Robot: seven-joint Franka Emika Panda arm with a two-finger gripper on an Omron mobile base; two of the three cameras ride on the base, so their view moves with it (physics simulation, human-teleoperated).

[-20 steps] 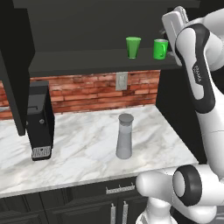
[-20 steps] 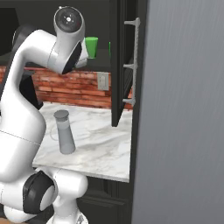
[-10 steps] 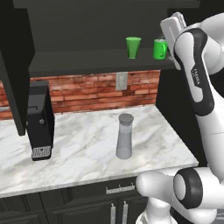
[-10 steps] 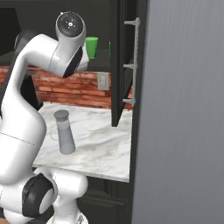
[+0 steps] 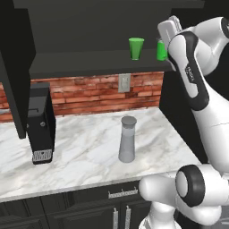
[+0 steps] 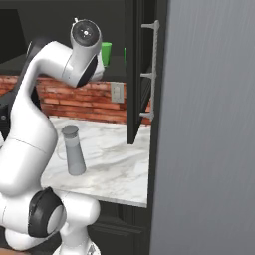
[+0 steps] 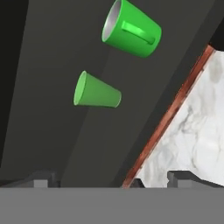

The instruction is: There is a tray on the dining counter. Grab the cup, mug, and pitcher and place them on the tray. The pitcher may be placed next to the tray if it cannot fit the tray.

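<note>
Since a second ago the raised arm has swung left in the left base view, its hand now covering part of the mug (image 5: 161, 50) on the dark shelf (image 5: 103, 60). From the hand camera, mug and cup (image 7: 96, 92) sit in the upper half, lying sideways in that rolled frame, well apart from the gripper (image 7: 113, 180), whose tips stand spread, holding nothing. Below, the pitcher (image 5: 127, 139) stands upright mid-frame on the marble counter (image 5: 80, 152)

Arm (image 6: 45, 114) rises at left, wrist up by dark shelf. Green cup (image 6: 106, 51) partly visible on shelf behind wrist; sliver of green (image 6: 124, 55) just right of it, can't ID. Grey pitcher (image 6: 72, 150) upright on marble counter (image 6: 114, 169), nr left edge. Brick wall (image 6: 69, 102) w/ outlet (image 6: 117, 92) behind. Open cabinet door (image 6: 144, 69) w/ handle, centre.
</note>
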